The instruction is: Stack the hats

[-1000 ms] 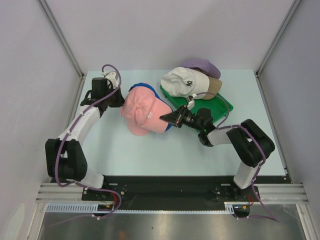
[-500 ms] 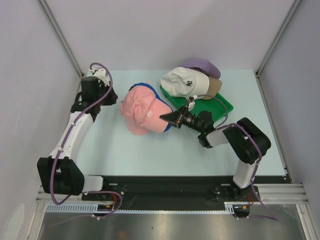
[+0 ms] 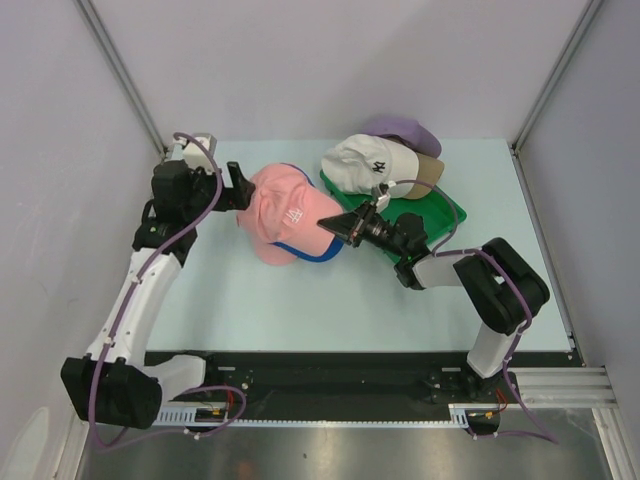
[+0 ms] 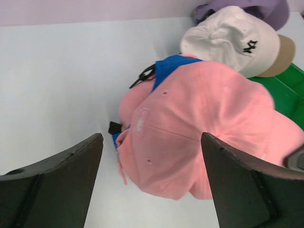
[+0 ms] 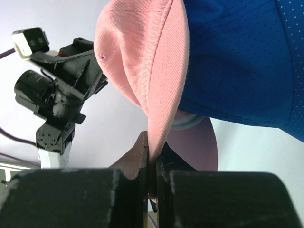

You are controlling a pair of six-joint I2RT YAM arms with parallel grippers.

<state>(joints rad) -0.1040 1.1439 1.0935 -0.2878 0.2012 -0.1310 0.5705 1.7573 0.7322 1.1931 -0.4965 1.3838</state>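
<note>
Firmly pinched brim, soft crown

The right hand (image 5: pixel 152 149) was clenched on the edge of the pink cap's (image 3: pixel 283 205) brim, with the fabric squeezed thin between its fingers. Across the crown from it, the left hand (image 3: pixel 240 187) stood spread wide and empty, with the back of that cap just beyond its fingers. The blue cap (image 3: pixel 303 250) lay nested under the pink one on the desk (image 3: pixel 230 290). Just beyond the right hand, the white cap (image 3: pixel 365 163), tan cap (image 3: pixel 430 175) and lavender cap (image 3: pixel 408 130) sat piled at the green tray's (image 3: pixel 455 212) far edge. These caps looked light and floppy. The crown would probably fold under a grip, so the stiffer brim seemed the better place to hold.
</note>
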